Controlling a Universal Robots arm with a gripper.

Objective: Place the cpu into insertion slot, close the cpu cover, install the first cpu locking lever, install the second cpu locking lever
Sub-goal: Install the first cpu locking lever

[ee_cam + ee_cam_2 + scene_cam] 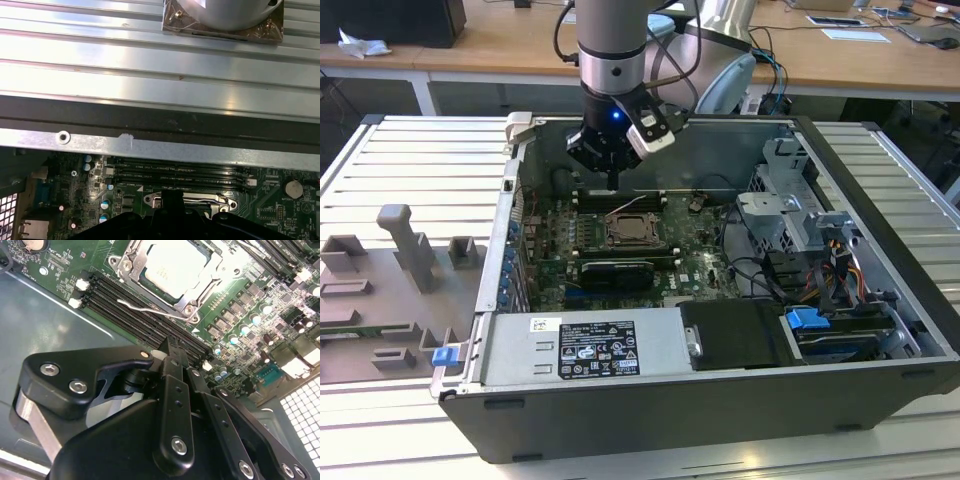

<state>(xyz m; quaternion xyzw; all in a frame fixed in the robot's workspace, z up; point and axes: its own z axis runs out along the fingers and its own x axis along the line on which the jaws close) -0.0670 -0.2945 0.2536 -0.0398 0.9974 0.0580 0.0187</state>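
Gripper, fingers pressed together and empty, hangs over the memory slots, just beside the cover lying flat around the cpu.

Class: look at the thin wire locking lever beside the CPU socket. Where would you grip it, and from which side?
Grip the locking lever at its bent free end, where it juts clear of the cpu cover over the memory slots. Come from above on the slots' side: the rest of the wire hugs the frame, probably leaving little to pinch.
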